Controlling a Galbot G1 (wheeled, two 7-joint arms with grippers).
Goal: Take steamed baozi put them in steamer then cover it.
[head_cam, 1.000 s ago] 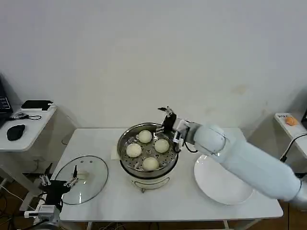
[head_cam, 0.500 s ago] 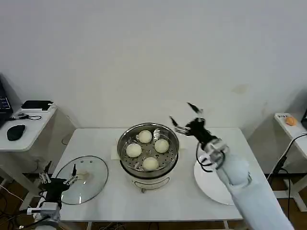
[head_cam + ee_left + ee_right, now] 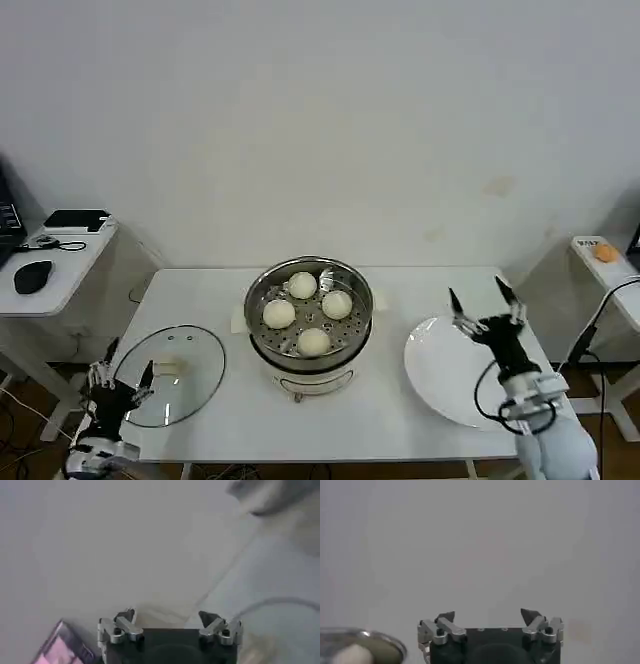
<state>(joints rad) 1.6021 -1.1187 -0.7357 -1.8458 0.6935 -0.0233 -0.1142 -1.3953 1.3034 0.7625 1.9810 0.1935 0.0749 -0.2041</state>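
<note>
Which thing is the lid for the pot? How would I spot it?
Find the white table, then the shiny steamer in its middle. The cover lies flat on the robot's left of it. Unlike the white plate opposite, it is clear glass with a white handle.

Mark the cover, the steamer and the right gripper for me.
cover [image 3: 190, 375]: head view, on the clear glass.
steamer [image 3: 308, 358]: head view, on its steel front wall.
right gripper [image 3: 484, 299]: head view, midway between the open fingertips.
</note>
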